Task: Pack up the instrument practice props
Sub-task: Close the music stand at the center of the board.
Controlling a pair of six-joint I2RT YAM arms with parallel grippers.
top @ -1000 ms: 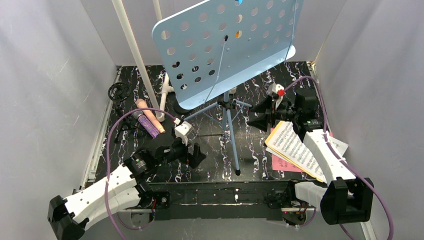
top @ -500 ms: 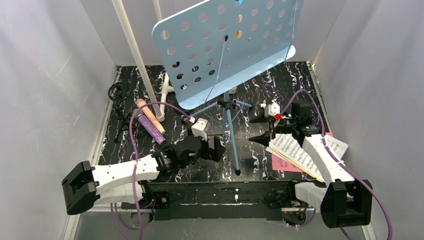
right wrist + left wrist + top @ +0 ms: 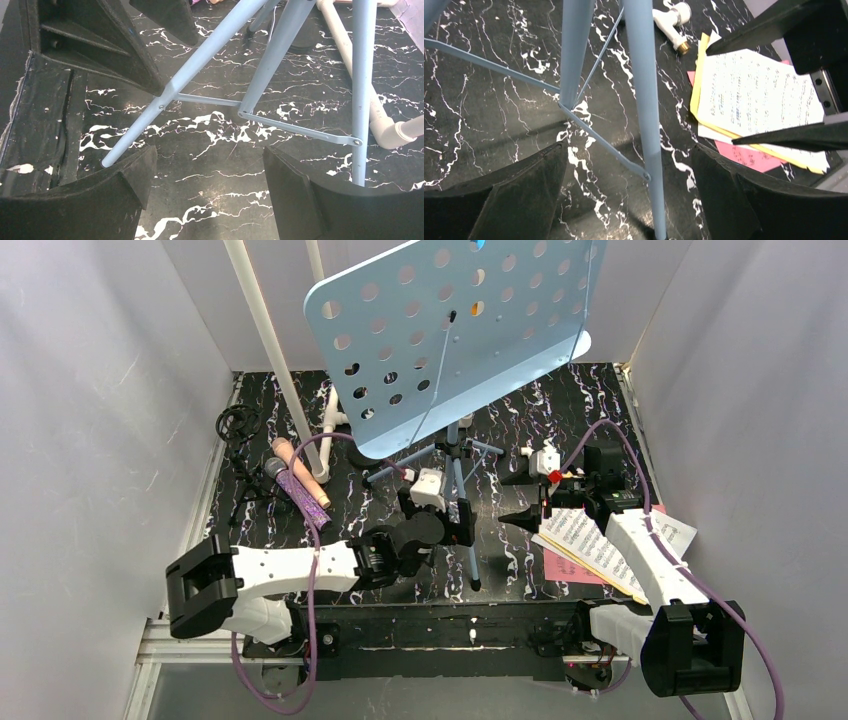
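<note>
left gripper (image 3: 440, 520): mine, spread wide and released. Its fingers (image 3: 514, 200) straddle the front leg (image 3: 646, 115) of the music rack's stand, well above the tabletop (image 3: 590, 400), touching neither side of it.
right gripper (image 3: 517, 498): mine too, also spread and holding nothing. It faces the stand's legs from the right, just beside the sheet-music pages (image 3: 590, 540).
music rack (image 3: 450, 330): upright in the middle of the tabletop, its light-blue perforated plate tilted above the legs.
sheet-music pages: stacked at the right near edge — white over yellow over pink.
microphones: the pink microphone (image 3: 295, 460) and the glittery purple microphone (image 3: 305, 498) lie side by side at the left.
mic mounts (image 3: 240, 425): black, by the left wall.
pipe frame (image 3: 270, 340): white, standing back-left of the rack.
</note>
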